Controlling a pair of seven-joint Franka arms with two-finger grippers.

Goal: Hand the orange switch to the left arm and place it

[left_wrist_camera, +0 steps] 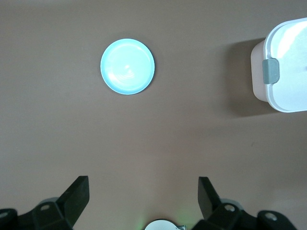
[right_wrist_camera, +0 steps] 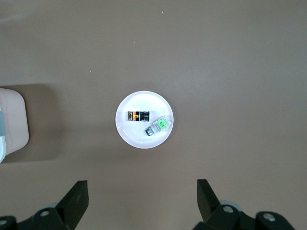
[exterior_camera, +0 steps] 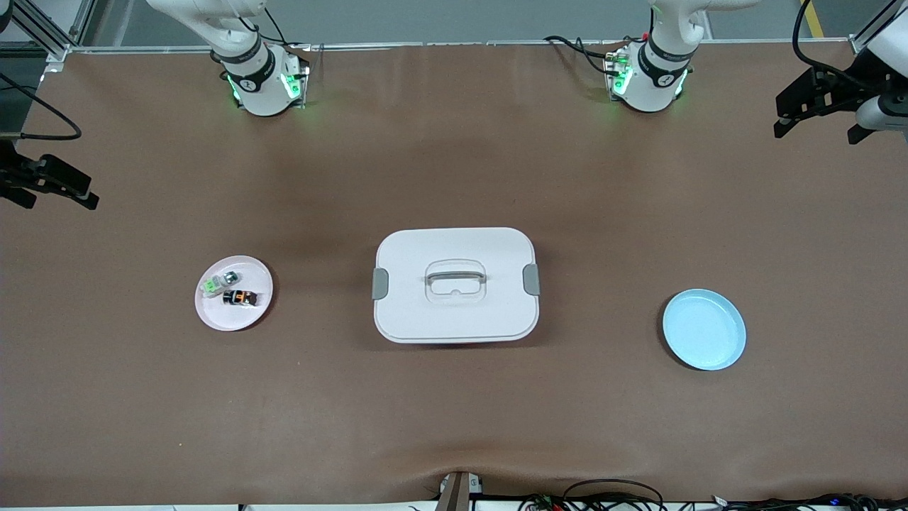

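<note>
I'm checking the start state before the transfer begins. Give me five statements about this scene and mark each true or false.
1. The orange switch lies on the pink plate beside the green switch. True.
2. The blue plate holds a switch. False: nothing lies on it.
3. The box stands between the two plates, lid on. True.
4. The right end effector grips the orange switch. False: it is open, up in the air over the pink plate.
5. The left end effector is shut. False: it is open, above the table near the blue plate.
</note>
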